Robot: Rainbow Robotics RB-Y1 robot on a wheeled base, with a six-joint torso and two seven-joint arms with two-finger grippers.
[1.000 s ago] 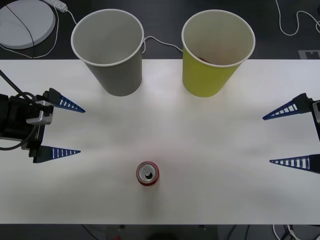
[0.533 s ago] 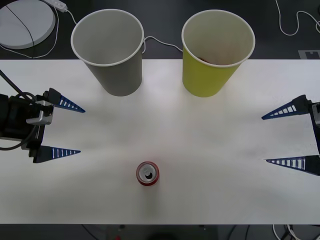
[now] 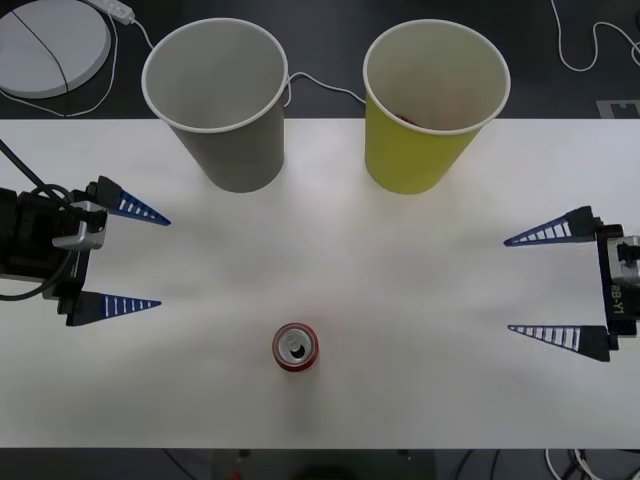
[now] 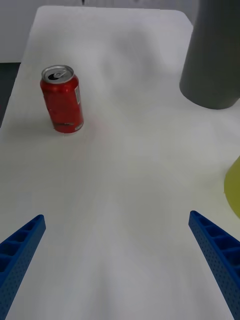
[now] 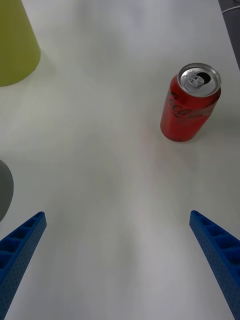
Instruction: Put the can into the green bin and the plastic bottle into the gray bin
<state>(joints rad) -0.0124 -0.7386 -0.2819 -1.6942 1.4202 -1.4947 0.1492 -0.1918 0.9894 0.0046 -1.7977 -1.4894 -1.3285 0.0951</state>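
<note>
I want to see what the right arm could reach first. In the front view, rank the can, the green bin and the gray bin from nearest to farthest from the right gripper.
From the right gripper, open at the table's right edge:
1. The green bin, upright at the back right.
2. The can, upright near the front edge, centre-left.
3. The gray bin, upright at the back left.

Right claw (image 3: pixel 508 285) farther inward

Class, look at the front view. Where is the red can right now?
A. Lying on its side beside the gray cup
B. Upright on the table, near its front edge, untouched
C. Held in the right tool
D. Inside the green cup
B: the can stands upright on the white table, with both open tools well apart from it.
</note>
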